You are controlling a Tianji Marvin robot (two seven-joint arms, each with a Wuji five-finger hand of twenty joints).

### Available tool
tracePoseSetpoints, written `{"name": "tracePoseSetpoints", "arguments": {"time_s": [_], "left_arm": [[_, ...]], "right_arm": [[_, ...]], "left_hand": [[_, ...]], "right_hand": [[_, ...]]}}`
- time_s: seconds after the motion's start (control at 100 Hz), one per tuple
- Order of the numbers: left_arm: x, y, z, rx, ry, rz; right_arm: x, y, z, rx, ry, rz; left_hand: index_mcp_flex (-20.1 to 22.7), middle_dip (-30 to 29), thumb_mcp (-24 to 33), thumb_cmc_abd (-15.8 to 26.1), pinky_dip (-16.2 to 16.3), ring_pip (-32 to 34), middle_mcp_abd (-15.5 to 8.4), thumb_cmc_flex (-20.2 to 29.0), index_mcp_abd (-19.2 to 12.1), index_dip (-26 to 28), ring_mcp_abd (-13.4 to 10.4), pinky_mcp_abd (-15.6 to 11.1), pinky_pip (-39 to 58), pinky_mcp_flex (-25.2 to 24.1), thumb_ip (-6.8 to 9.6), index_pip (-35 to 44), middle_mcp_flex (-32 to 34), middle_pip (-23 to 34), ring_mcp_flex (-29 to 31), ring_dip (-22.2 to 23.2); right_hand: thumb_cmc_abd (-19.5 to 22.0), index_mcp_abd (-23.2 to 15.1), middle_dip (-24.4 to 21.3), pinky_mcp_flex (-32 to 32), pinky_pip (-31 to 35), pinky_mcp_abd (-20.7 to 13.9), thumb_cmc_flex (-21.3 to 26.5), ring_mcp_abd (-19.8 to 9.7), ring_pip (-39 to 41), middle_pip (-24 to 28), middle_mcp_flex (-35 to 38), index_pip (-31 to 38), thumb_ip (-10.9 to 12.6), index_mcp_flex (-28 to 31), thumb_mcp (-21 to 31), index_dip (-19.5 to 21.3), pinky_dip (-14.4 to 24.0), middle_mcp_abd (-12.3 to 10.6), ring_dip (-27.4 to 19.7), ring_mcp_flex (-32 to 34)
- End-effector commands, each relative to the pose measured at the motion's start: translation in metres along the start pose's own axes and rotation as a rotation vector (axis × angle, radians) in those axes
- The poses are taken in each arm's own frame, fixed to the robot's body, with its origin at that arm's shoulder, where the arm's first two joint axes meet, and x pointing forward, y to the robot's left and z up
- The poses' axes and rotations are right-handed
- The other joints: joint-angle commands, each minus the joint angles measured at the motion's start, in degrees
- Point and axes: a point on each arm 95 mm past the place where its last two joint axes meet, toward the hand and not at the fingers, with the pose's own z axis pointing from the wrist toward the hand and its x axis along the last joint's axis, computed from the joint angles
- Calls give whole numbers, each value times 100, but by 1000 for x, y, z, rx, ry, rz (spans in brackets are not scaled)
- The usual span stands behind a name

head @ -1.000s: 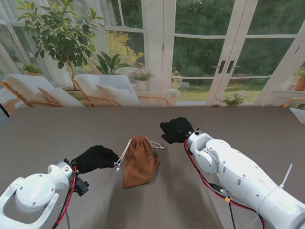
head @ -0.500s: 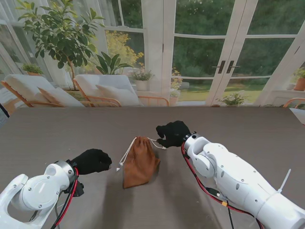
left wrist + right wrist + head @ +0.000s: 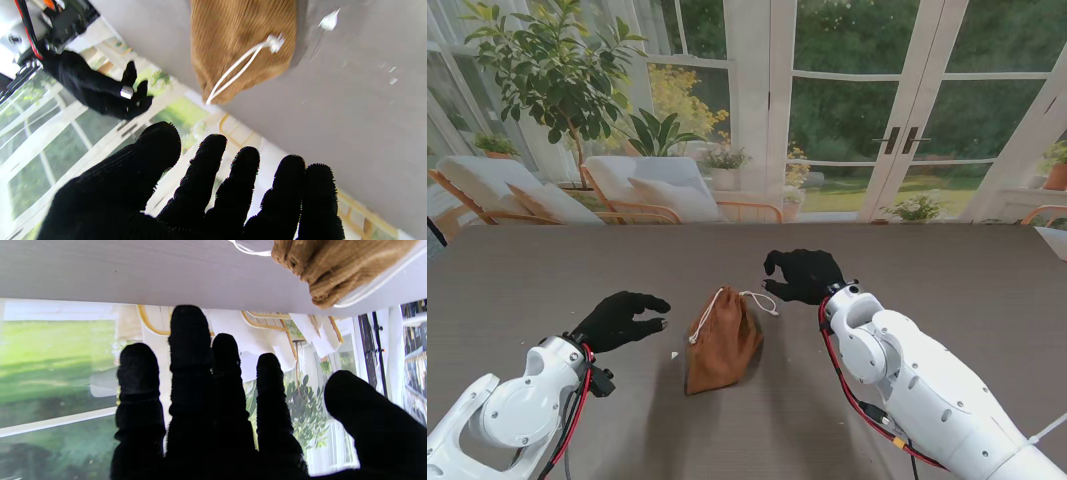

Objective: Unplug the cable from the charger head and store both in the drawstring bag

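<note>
Stand view shows the brown drawstring bag [image 3: 722, 340] lying on the gray table [image 3: 947, 270], right between the two black hands. Its long way runs from near me to farther from me, with the tied mouth at the far end. White strings [image 3: 760, 299] come out of that mouth on both sides.

My left hand [image 3: 620, 318] is to the left of the bag, fingers spread and holding nothing. My right hand [image 3: 805, 274] is to the right of the bag's mouth and a bit farther away. It looks empty too, fingers apart, near the end of the string. Both hands are close to the bag but not touching it. I think the right hand is nearer to the mouth.

No cable or charger head shows on the table, so they may be inside the bag, and the job looks almost done.

A tiny white scrap [image 3: 674, 354] sits just left of the bag. Nothing blocks either hand
</note>
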Motion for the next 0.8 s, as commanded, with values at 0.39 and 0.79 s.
{"name": "tracePoseSetpoints", "arguments": {"time_s": [0.39, 0.79], "left_arm": [[9, 12, -2, 171, 145, -182], [21, 28, -7, 221, 265, -295]], "right_arm": [[-1, 13, -51, -78, -46, 245], [-21, -2, -95, -137, -52, 439]], "left_hand": [[-799, -274, -329, -297, -164, -540, -453, -236, -218, -50, -352, -414, -1395, -321, 129, -429, -827, -246, -613, -279], [-1147, -363, -569, -367, 278, -876, -622, -281, -225, -11, -594, -535, -3277, -158, 135, -470, -1333, -319, -1020, -394]], "right_hand": [[-637, -411, -608, -1358, -1408, 484, -82, 476, -1654, -882, -1040, -897, 143, -298, -440, -98, -522, 56, -782, -1568], [-1311, -492, -712, -1906, -2163, 615, -30, 584, -2152, -1167, -1428, -1199, 119, -411, -279, -87, -571, -89, -1034, -2204]]}}
